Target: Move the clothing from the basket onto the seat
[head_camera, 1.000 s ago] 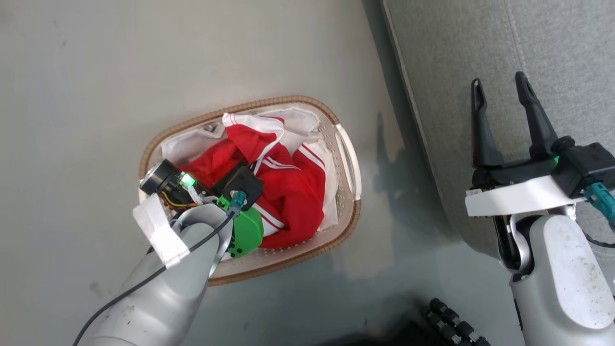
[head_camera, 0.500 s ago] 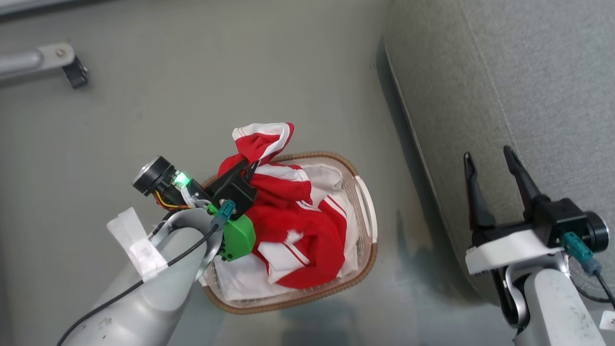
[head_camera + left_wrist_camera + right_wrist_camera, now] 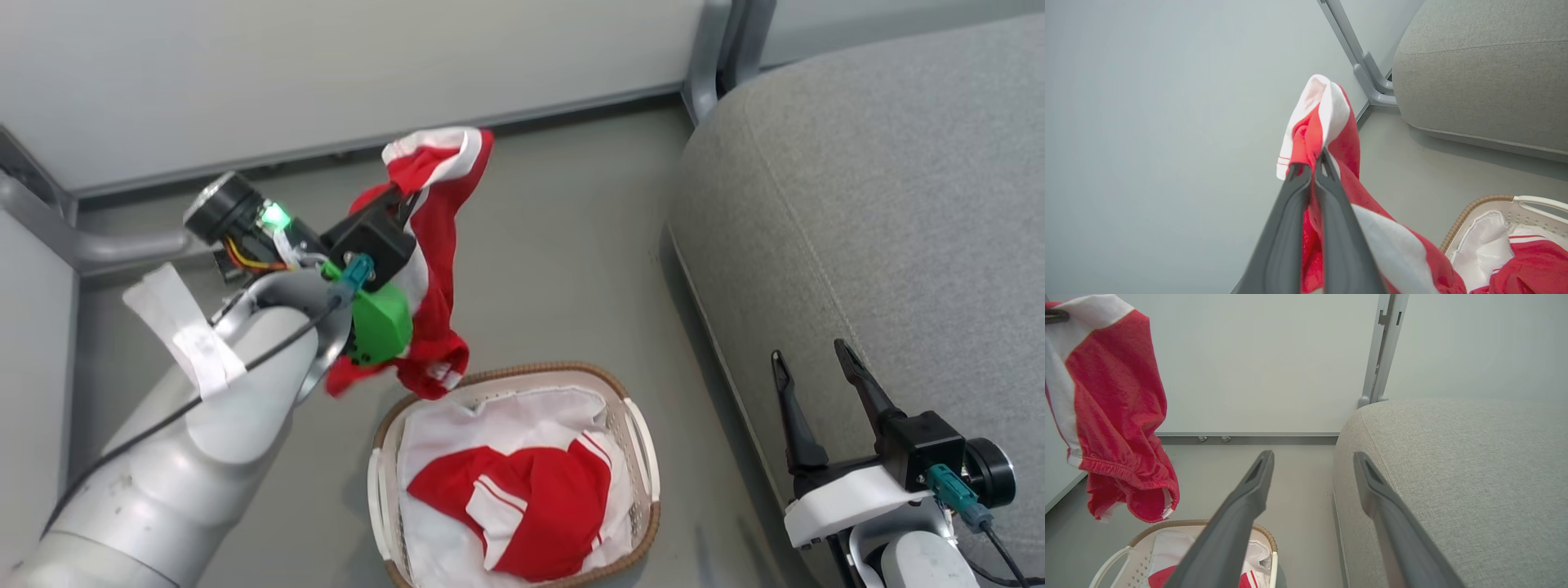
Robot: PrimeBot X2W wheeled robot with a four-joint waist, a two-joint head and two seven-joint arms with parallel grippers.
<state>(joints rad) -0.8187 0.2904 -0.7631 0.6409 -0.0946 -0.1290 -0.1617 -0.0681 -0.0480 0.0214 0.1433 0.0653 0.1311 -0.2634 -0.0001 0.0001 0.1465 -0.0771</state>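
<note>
Soft cloth, plastic, matt upholstery
Red garment (image 3: 445, 237) is thin cloth; basket (image 3: 645, 433) smooth perforated plastic, woven rim; seat (image 3: 857, 204) coarse matt fabric.

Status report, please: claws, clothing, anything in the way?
Left claw shut on one garment, held up out of basket. Right claw open, empty, at seat edge. Second garment lies in basket. Only bare floor between garment and seat.
</note>
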